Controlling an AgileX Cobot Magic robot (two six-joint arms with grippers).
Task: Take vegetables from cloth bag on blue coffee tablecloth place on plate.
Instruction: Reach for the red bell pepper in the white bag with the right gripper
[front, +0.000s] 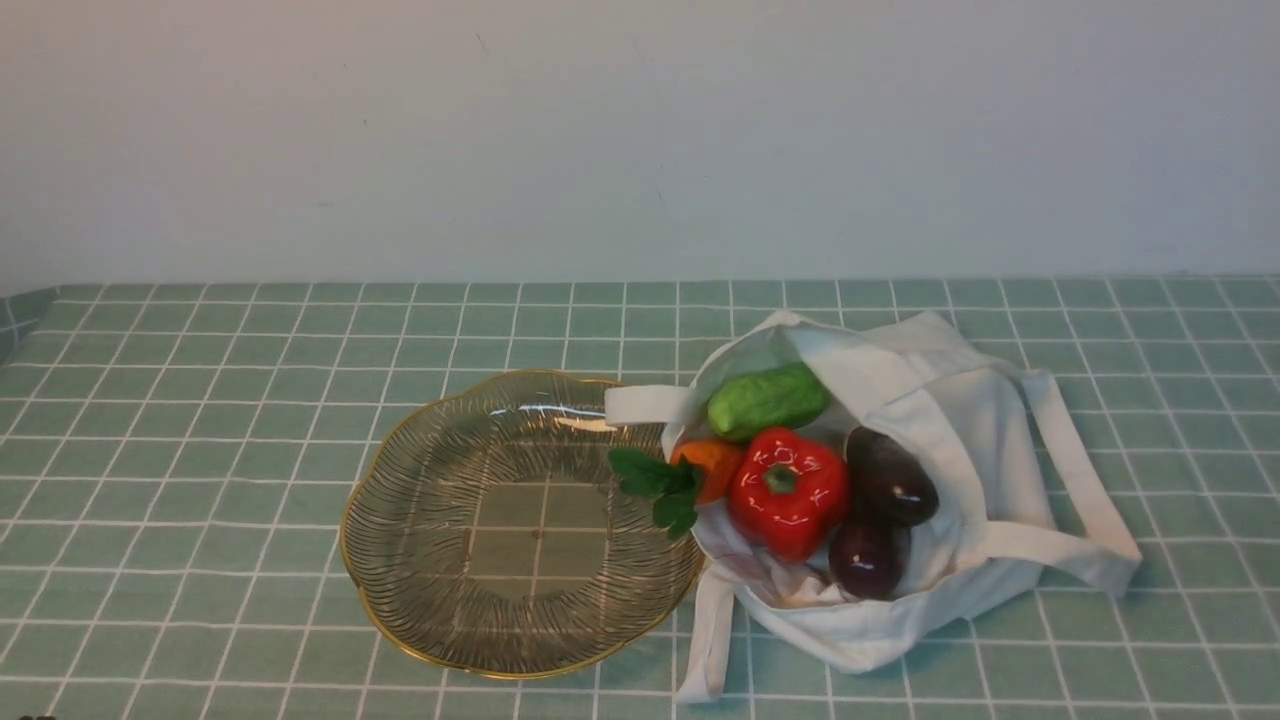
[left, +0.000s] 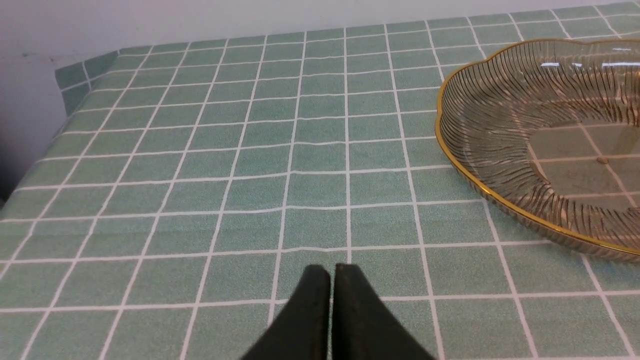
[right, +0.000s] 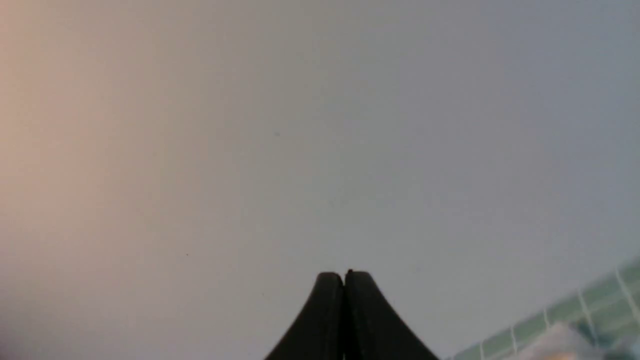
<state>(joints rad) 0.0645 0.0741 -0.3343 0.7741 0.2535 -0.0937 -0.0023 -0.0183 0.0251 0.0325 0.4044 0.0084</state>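
So we had one plate (front: 392, 560), clear glass with a gold rim, sitting on the one blue coffee tablecloth (front: 200, 560), and one cloth bag (front: 1000, 430) just to the right of it, mouth open toward the plate. We counted five veggies at the bag's mouth: one green cucumber (front: 768, 401), one orange carrot (front: 708, 468), one red bell pepper (front: 789, 494) and two dark eggplants, the first eggplant (front: 891, 477) just beyond the second eggplant (front: 868, 557). The pepper was pretty much mid-bunch, between the carrot and the eggplants, with the cucumber on the far side. The carrot's single bunch of green leaves (front: 660, 487) poked out over the plate's right edge, and so did one of the bag's straps (front: 650, 405). None of the five was down on the plate's flat middle. As for our two grippers, the left gripper (left: 332, 272) was closed down to a sliver, nothing in it, over the cloth. The right gripper (right: 343, 277) was fully closed too, holding nothing, with one pale wall (right: 225, 150) filling most of its camera's view.
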